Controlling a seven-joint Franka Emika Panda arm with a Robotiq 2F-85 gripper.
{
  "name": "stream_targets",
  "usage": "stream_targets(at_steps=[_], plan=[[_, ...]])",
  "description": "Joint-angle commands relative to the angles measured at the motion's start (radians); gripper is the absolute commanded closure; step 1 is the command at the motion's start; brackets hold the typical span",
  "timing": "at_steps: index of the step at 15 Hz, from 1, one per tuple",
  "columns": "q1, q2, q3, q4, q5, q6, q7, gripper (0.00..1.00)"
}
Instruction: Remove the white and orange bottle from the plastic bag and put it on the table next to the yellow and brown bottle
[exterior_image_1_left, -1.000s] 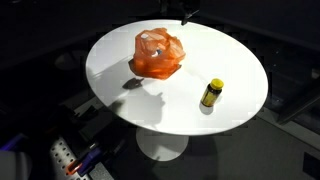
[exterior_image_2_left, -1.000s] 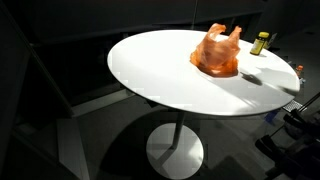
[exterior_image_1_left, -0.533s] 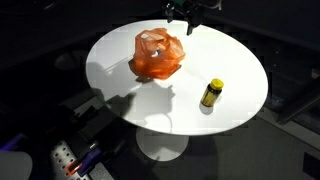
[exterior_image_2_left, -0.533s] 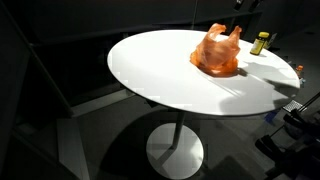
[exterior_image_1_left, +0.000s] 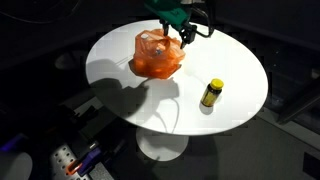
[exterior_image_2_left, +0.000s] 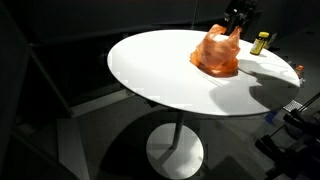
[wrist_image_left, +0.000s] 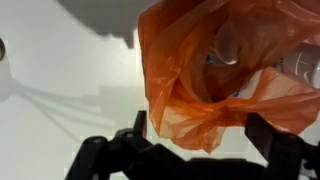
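Pincer (wrist_image_left: 196, 128) open, jaws wide, hovering over the orange plastic bag (exterior_image_1_left: 156, 56) on the desk (exterior_image_1_left: 235, 60). White and orange bottle (wrist_image_left: 226, 46) lies inside the bag's mouth, just ahead of the pincer. Its long axis is hidden.

Wide table (exterior_image_1_left: 238, 62) gap between plastic bag (exterior_image_1_left: 157, 56) and yellow bottle (exterior_image_1_left: 211, 93); folds crowd opening

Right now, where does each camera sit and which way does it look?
Exterior view: high up, looking steeply down on the round white table; the hand hangs over the orange bag.
Exterior view: lower, to one side, looking across the table; the hand shows just above the bag.
Wrist view: on the arm, looking down at the bag between two open fingers.
Shared: all show the bag; both exterior views show the yellow bottle.
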Motion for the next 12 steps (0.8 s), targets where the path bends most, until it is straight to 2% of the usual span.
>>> stream_targets(at_steps=[1, 7, 12], plan=[[-0.029, 0.065, 0.047, 0.071, 0.033, -0.045, -0.031, 0.00], [-0.022, 0.051, 0.098, 0.037, 0.035, -0.054, -0.031, 0.00], [-0.009, 0.017, 0.100, -0.010, 0.021, -0.092, 0.004, 0.00]])
